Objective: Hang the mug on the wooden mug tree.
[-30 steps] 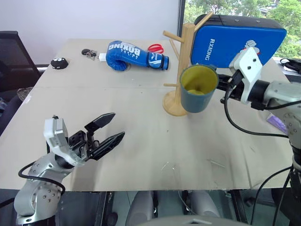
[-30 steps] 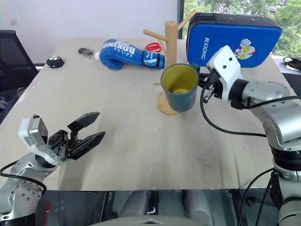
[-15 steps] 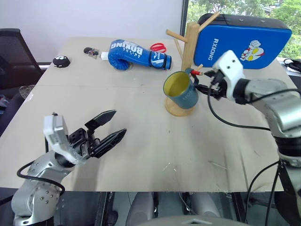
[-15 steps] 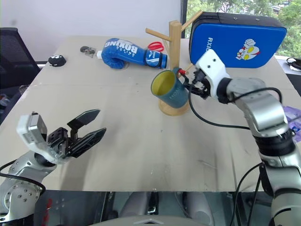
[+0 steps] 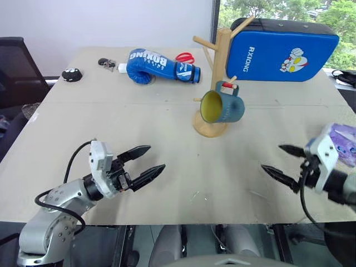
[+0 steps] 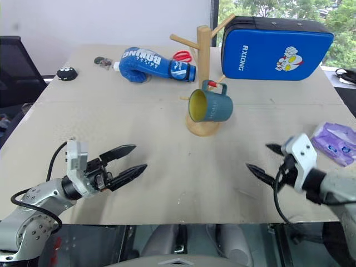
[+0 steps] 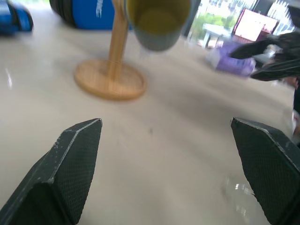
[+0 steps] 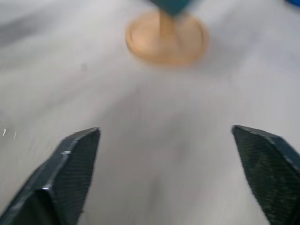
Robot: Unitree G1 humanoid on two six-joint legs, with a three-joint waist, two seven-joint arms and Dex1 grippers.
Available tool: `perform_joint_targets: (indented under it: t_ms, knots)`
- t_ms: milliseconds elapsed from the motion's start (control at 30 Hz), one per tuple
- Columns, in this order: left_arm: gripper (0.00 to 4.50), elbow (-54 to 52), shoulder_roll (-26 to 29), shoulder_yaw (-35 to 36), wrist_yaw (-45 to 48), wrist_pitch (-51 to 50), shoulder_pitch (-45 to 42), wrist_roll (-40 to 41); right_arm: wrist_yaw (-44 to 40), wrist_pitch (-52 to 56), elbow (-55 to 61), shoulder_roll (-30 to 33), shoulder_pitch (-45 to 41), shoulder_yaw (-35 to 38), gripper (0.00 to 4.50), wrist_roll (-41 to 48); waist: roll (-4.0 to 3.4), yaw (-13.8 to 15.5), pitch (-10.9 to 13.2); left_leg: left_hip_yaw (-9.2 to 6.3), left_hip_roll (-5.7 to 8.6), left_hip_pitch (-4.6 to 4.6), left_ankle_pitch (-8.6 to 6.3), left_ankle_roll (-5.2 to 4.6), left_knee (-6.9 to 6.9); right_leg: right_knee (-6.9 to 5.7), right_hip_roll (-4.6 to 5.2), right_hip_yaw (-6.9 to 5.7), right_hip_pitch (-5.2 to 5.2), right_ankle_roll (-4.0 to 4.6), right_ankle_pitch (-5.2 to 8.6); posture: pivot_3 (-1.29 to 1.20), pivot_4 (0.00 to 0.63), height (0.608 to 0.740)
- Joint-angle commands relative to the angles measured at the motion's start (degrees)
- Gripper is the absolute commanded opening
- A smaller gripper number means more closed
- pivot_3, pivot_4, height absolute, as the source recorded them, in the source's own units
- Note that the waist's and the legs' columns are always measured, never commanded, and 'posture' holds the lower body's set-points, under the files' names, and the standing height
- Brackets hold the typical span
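Because its loop handle is hooked over a red-tipped peg, the teal-blue ceramic mug hangs from the light wooden mug tree; the left gripper and right gripper, both spread wide and empty, hover near the table.

A pale beige surface carried the wooden mug tree on its round base, a blue boxing glove, red scissors, a blue strike pad, keys, a small black object and a purple packet.

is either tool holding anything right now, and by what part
Nothing is held. The left tool and right tool are both open and empty over the table; the mug hangs by its handle on the wooden mug tree.
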State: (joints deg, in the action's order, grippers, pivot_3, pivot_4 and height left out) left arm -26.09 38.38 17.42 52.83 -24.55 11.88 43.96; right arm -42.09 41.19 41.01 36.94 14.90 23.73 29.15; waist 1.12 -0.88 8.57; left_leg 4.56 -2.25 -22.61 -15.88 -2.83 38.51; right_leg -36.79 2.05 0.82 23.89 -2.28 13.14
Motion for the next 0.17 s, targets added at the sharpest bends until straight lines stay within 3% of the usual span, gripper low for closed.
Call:
perform_joint_targets:
  t_ms: [33, 167]
  knots:
    - [4.50, 0.8, 1.9, -0.1, 2.1, 0.7, 0.7, -1.8, 2.5, -5.3, 2.8, -3.0, 4.5, 2.0, 4.46, -1.6, 0.03, 0.0, 0.0, 0.03, 0.00, 0.07, 0.00, 0.00, 0.00, 0.00, 0.01, 0.02, -0.04, -0.03, 0.01, 0.00, 0.150, 0.740]
    - [4.50, 3.6, 2.0, -2.4, 3.2, 2.4, 0.0, -5.8, 5.5, -9.8, 0.8, -5.7, 6.6, -1.0, 4.46, -5.5, 0.02, 0.1, 0.0, 0.09, -0.02, 0.24, 0.00, 0.00, 0.00, 0.00, 0.10, 0.05, -0.13, -0.04, 0.03, 0.00, 0.150, 0.740]
